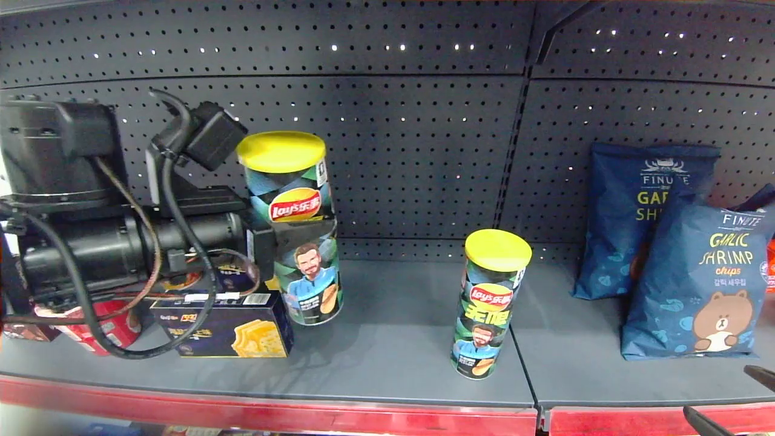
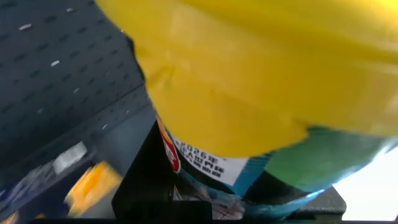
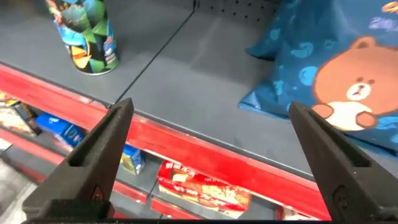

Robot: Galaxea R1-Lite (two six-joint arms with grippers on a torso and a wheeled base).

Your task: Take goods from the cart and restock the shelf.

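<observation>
Placing step: chip can (image 1: pixel 290 181) is pinched by left gripper (image 1: pixel 284 242) at shelf (image 1: pixel 393 339); release is called for next. Right gripper (image 3: pixel 208 109) is held spread.

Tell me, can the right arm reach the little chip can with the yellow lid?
Probably yes. The right gripper hangs open before the shelf, with only bare shelf between it and the little can.

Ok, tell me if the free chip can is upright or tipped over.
Upright: the chip can stands on its base on the shelf, yellow lid on top, apart from the held can.
</observation>
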